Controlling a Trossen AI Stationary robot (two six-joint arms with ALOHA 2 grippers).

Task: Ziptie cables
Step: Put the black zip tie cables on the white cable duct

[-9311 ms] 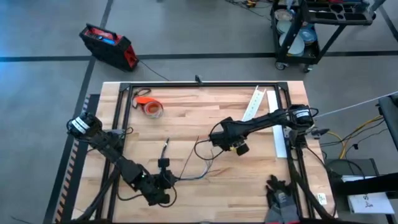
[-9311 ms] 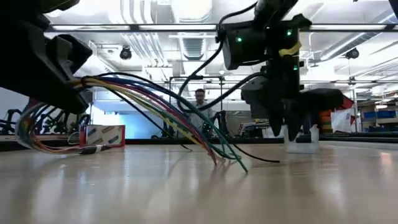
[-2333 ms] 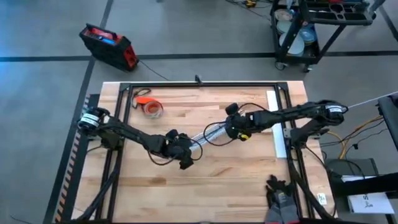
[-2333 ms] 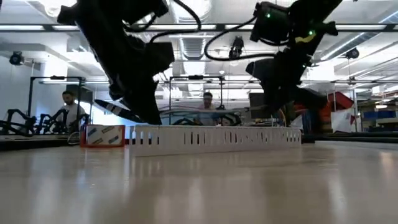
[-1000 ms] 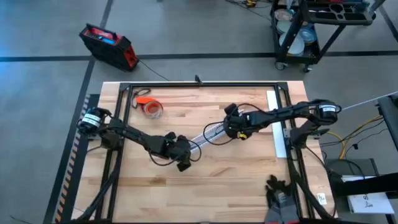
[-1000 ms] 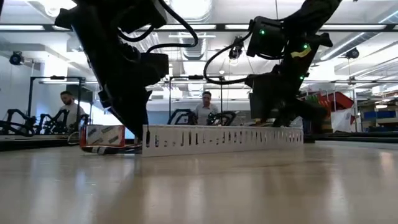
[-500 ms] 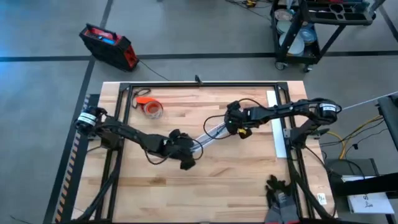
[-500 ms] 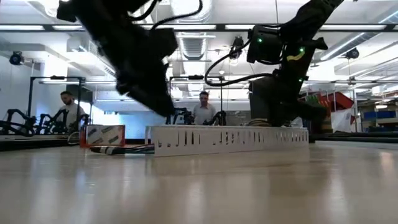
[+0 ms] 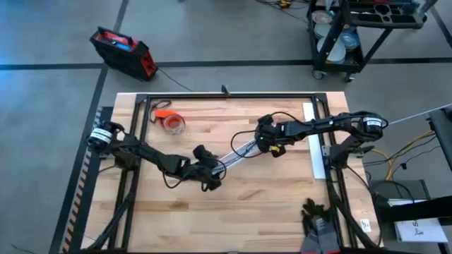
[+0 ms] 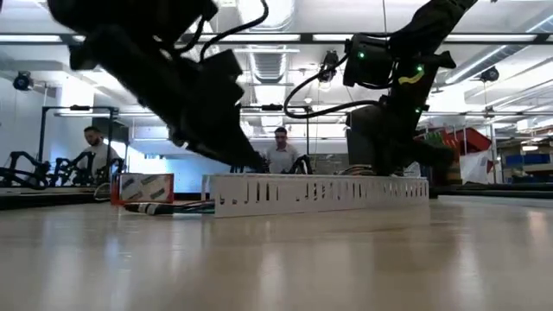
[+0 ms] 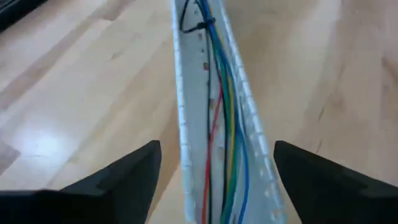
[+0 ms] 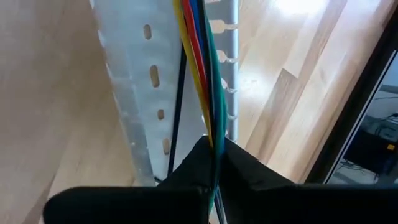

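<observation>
The cables [image 11: 219, 124], thin yellow, red, green, blue and dark wires, lie along the inside of a long white slotted channel [image 9: 236, 152] in mid-table. A thin dark ziptie [image 11: 198, 25] loops around them farther along the channel. My left gripper [image 11: 217, 180] is open over the channel's near-left end [image 9: 210, 175], one finger on each side, clear of it. My right gripper [image 12: 214, 155] is shut on the cables at the channel's far-right end [image 9: 272, 144]. In the low view some cable ends [image 10: 164, 207] rest on the table left of the channel [image 10: 320, 194]. My right gripper pinches the cable bundle [image 12: 211, 134] between its two fingers where the wires leave the channel's far-right end. It comes down at them from above. From the fingers the wires run away along the channel and lie in it.
An orange tape roll [image 9: 171, 121] lies at the far left of the table. A white strip [image 9: 317, 152] lies along the right edge, inside the black frame [image 9: 226, 97]. Bare wood lies in front of the channel. People [image 10: 281, 154] stand in the room beyond.
My left gripper has risen off the channel's near-left end and tipped to a slant. The channel has slid a little toward the table's right. Cable ends now show on the table beside its left end. My right gripper has stayed at the far-right end.
</observation>
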